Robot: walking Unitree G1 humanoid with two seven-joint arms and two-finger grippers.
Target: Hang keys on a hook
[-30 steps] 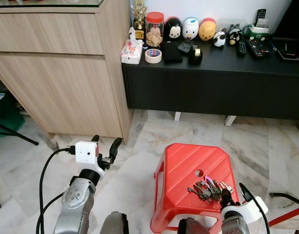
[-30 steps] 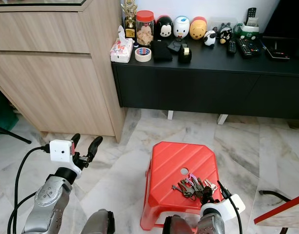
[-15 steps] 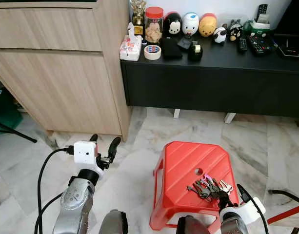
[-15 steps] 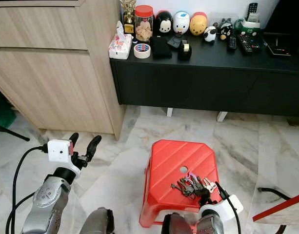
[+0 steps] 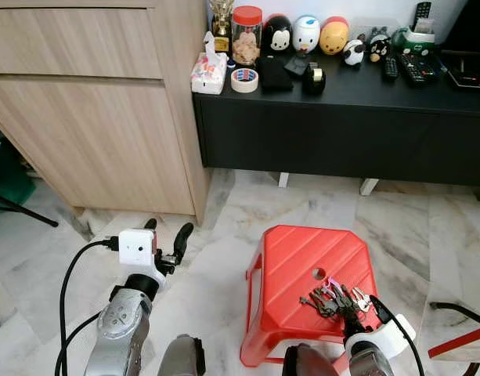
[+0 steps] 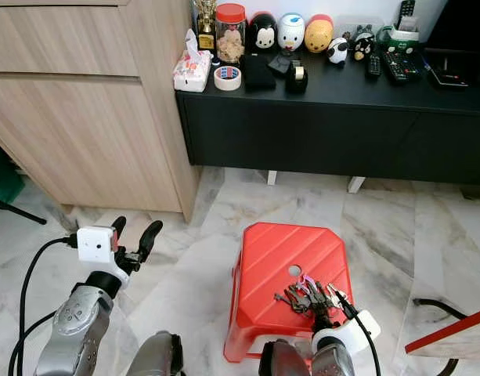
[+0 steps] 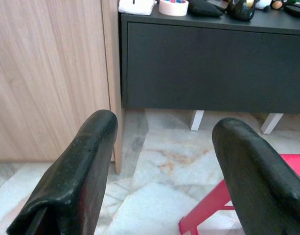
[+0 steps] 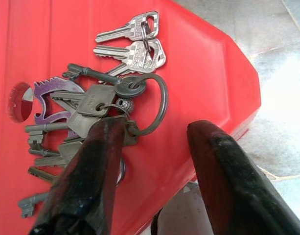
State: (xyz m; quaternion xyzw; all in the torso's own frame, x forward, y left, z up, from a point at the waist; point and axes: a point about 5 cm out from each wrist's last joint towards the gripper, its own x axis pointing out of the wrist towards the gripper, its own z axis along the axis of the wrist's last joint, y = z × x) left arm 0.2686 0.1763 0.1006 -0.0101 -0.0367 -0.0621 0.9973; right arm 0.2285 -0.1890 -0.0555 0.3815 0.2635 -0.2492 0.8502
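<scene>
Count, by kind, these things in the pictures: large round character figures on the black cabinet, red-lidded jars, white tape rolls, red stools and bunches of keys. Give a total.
Large round character figures: 3
Red-lidded jars: 1
White tape rolls: 1
Red stools: 1
Bunches of keys: 1
Total: 7

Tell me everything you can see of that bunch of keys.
The keys lie flat on the red stool, near its right front corner beside the round hole. Mixed dull and silvery metal keys hang on dark rings, with one purple piece. The right end effector is open over them, one finger on the bunch.
</scene>
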